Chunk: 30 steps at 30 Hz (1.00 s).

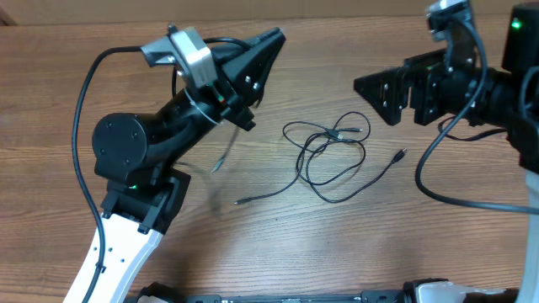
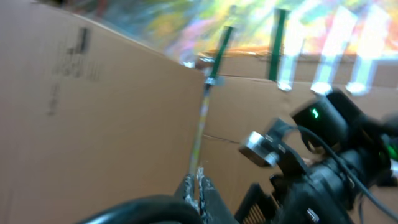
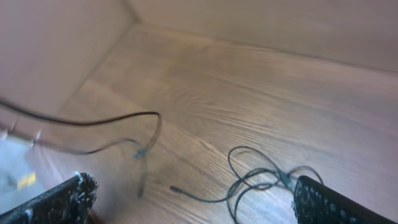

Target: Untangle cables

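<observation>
Wooden surface (image 1: 278, 252), two arms over it. The cables (image 1: 328, 151) lie mid-surface, between the arms and nearer the right one. Several thin black loops cross over each other, with a small connector (image 1: 337, 133) in the upper part of the bundle. One tail runs out right to a plug (image 1: 400, 154). Another tail trails left to a free end (image 1: 238, 202). Left pincer (image 1: 271, 40) is raised high and tilted up away from the surface, fingers pressed together. Its own camera shows cardboard wall, a bright coloured area above it and the other arm. A loose cord (image 3: 124, 116) hangs in the air beside the left arm, apart from the bundle, its small end dangling above the wood. It probably comes from the closed left pincer, but the grip point is not visible, so this cannot be confirmed. Right pincer (image 1: 377, 97) sits off to the right of the bundle, fingers spread wide, nothing between them and not touching any cable. Progress judged as early to middle: at most one cord appears separated. The main bundle is crossed in several places and both tails belong to it. What remains is pulling the loops apart and laying each cable out alone.
</observation>
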Available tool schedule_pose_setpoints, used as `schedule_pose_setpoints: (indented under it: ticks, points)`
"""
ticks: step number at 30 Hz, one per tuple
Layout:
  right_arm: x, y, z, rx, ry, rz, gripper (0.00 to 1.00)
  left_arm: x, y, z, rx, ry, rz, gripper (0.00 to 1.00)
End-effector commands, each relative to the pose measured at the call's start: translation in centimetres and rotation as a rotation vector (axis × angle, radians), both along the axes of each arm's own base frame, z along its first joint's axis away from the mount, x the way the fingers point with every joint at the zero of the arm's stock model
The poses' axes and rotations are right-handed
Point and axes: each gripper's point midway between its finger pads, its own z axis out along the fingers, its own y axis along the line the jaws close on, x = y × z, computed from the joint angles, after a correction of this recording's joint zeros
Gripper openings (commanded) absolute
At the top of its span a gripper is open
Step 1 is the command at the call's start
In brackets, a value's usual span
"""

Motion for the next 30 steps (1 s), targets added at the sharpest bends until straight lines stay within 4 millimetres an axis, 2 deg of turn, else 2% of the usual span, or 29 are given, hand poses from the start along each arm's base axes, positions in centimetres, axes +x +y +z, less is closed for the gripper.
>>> schedule_pose_setpoints:
  ticks: [1, 4, 10, 14, 15, 16, 19, 21, 23, 27, 30]
  points:
    - [-1.1, 2.1, 0.3, -0.023, -0.142, 0.280, 1.00, 1.3, 2.5, 1.0, -0.234, 0.231, 0.019, 0.04]
    - [-1.8, 3.2, -0.5, -0.017, -0.188, 0.433, 1.00, 1.7, 2.9, 1.1, -0.336, 0.330, -0.010, 0.04]
    - [-1.5, 4.6, -1.9, 0.055, -0.184, 0.548, 1.00, 2.7, 3.0, -0.5, -0.517, 0.601, -0.098, 0.04]
    - [-0.9, 5.2, -2.8, 0.085, -0.147, 0.569, 1.00, 4.0, 3.1, -3.1, -0.651, 0.852, -0.119, 0.04]
    - [-0.7, 5.3, -3.0, 0.097, -0.137, 0.575, 1.00, 4.5, 3.2, -4.2, -0.688, 0.926, -0.105, 0.04]
    - [-0.5, 5.5, -3.1, 0.116, -0.127, 0.582, 1.00, 5.3, 3.4, -6.3, -0.742, 1.045, -0.065, 0.04]
    - [-0.5, 5.6, -3.1, 0.126, -0.124, 0.587, 1.00, 6.0, 3.4, -9.0, -0.778, 1.177, -0.021, 0.04]
    - [-0.5, 5.6, -3.1, 0.124, -0.127, 0.588, 1.00, 5.8, 3.1, -8.7, -0.742, 1.151, -0.032, 0.04]
    - [-0.6, 5.6, -3.2, 0.105, -0.163, 0.616, 1.00, 5.2, 2.7, -6.7, -0.648, 1.014, -0.061, 0.04]
    - [-0.9, 5.8, -2.9, 0.103, -0.225, 0.661, 1.00, 3.5, 1.5, -4.5, -0.398, 0.829, -0.065, 0.04]
    - [-1.8, 6.6, -2.2, 0.126, -0.309, 0.739, 1.00, 2.6, 1.0, -5.1, -0.286, 0.869, -0.056, 0.04]
